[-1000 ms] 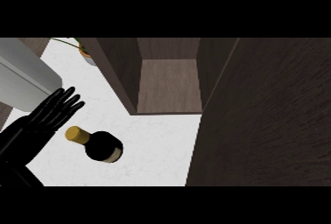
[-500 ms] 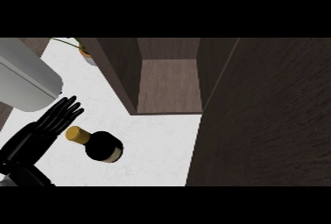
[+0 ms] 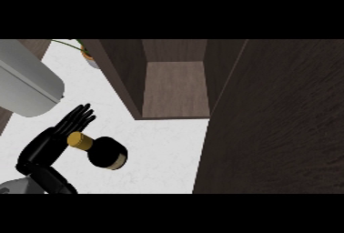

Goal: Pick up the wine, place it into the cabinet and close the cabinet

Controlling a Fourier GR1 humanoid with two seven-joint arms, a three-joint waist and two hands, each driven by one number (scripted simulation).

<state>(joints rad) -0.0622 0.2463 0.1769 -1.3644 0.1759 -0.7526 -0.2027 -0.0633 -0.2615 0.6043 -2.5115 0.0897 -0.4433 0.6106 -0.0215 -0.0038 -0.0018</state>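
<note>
Ideally the straight-fingered black left hand, seemingly beside the gold-capped dark wine bottle, should curl round its body.

Wine: a dark bottle with a gold cap, seen from steeply above, so the round body looks short and squat.
Wine's pose: standing on the white counter, with the cap towards the view's upper left; a pale band shows along the body's lower right side.
Wine's place: lower left of the view, outside the cabinet and well apart from its opening.
Cabinet: dark brown wood grain, standing on the counter at the view's top middle.
Cabinet's state: open; a lighter brown compartment shows between the dark side walls, with nothing seen in it.
Door: a broad dark panel fills the view's right, next to the opening's right wall.
</note>
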